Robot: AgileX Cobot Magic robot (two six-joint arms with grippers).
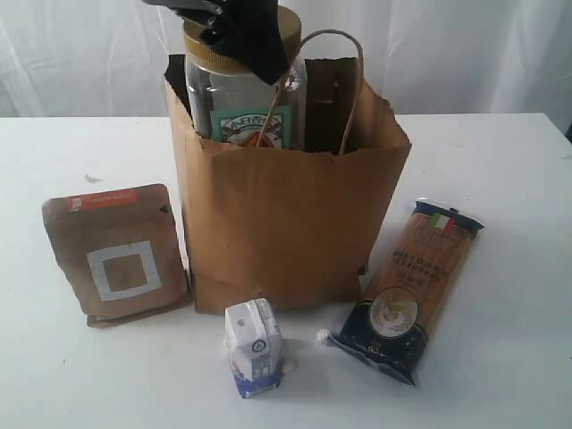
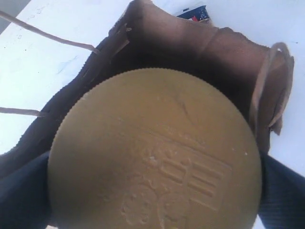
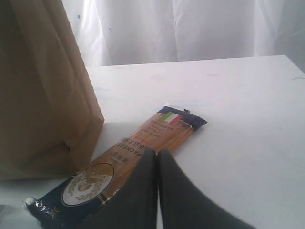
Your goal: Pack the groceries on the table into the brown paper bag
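Surface: a plain white table (image 1: 500,179), matte and broad, carrying everything in sight.
Room: white curtain (image 1: 447,54) hangs in soft folds along the far side.
Brown paper bag (image 1: 286,223): stands upright mid-table; creased kraft paper with a sawtooth rim and a twisted paper loop handle (image 1: 349,80).
Tan-lidded clear nut jar (image 1: 241,89): sits in the bag's mouth with its upper part above the rim; clear wall, green label, round lid with a ribbed edge and an embossed crest.
Left gripper (image 1: 237,31): black, on top of the jar; its dark fingers (image 2: 21,191) are spread wide and straddle the lid's rim without gripping it.
Right gripper (image 3: 157,157): dark fingers pressed together, holding nothing, nearer the front than the spaghetti pack (image 1: 420,277).
Spaghetti pack: long glossy film, flat on the table right of the bag.
Brown kraft pouch (image 1: 116,255): left of the bag, matte, with a white square outline.
Small white-blue carton (image 1: 253,349): upright, near side of the bag.
Hidden: the jar's lower part behind the bag wall; the bag's interior is dark; the left gripper is cut off at the exterior view's top; the carton's print is too small to read.
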